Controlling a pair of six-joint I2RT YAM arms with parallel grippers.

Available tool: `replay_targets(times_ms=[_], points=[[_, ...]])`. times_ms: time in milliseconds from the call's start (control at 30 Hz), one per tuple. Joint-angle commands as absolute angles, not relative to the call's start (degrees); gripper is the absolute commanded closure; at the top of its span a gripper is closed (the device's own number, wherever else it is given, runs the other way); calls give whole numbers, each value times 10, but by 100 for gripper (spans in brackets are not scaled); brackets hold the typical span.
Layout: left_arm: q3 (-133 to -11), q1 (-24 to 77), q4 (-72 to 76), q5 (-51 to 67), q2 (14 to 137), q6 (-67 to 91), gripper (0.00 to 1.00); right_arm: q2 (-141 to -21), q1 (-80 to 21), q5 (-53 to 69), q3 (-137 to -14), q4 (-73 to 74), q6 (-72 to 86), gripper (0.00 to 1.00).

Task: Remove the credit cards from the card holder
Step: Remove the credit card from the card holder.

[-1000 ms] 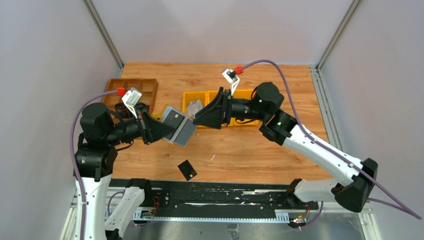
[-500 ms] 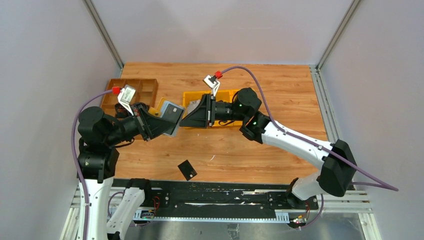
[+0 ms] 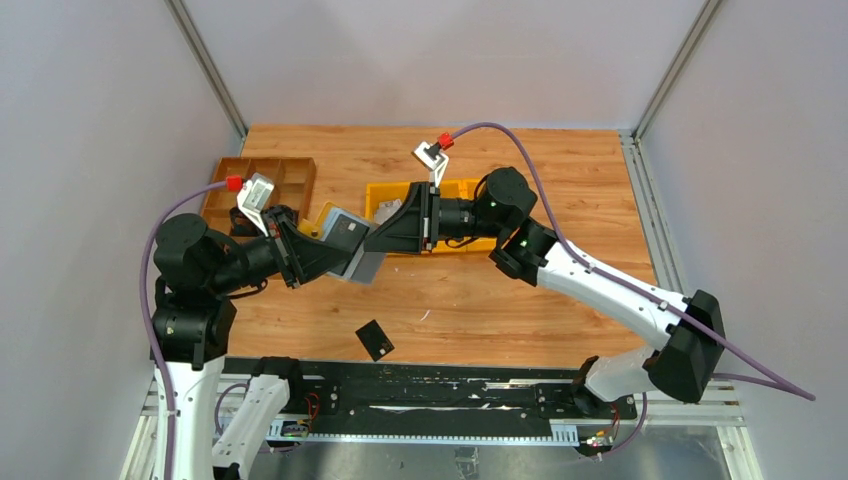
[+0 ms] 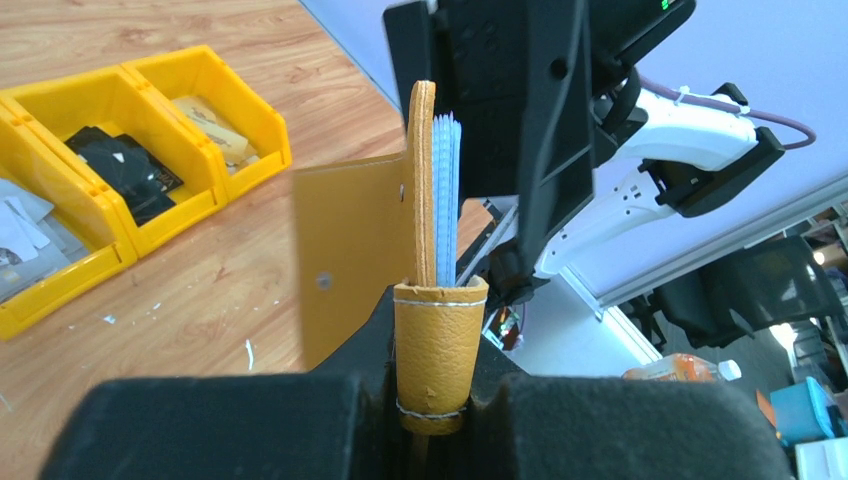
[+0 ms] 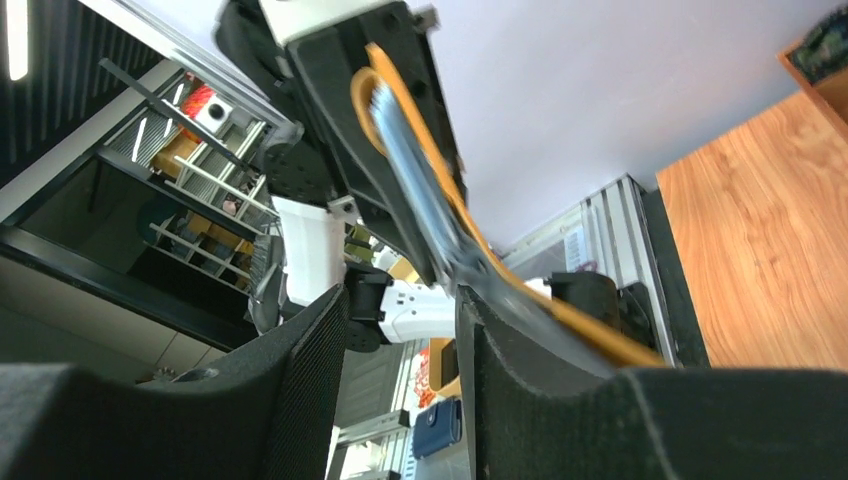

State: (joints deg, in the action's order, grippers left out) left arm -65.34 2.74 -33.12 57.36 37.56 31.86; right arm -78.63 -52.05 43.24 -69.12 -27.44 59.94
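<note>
The card holder (image 4: 432, 340) is clamped by the left pincer (image 4: 432, 405), while the half-open right pincer (image 5: 400, 312) is placed beside the credit cards (image 4: 447, 200), probably to be closed and drawn away next.

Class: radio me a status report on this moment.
Left gripper shut on card holder, held aloft. Right gripper open, closing in on the cards. One black card on table. Nothing blocking.

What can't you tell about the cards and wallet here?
Card count in the card holder: left wrist view shows only the credit cards' edges.
Whether the right jaws touch a card: top view, jaws cover it; right wrist, blurred.
Print on the loose card: top view, too small.
</note>
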Motion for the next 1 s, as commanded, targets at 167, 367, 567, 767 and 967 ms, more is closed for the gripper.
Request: replay_targets(times_ms=[167, 367, 567, 767, 967], points=[[-669, 32, -378, 586, 374, 281, 100, -790, -526, 419, -718, -299, 623, 52], [-646, 32, -336, 583, 363, 327, 100, -806, -526, 413, -754, -262, 617, 52], [-634, 32, -323, 588, 360, 348, 100, -802, -526, 402, -754, -238, 607, 53], [-627, 32, -308, 606, 359, 368, 100, -809, -524, 403, -750, -241, 609, 54], [-625, 32, -262, 651, 352, 415, 95, -809, -522, 388, -731, -254, 615, 55]])
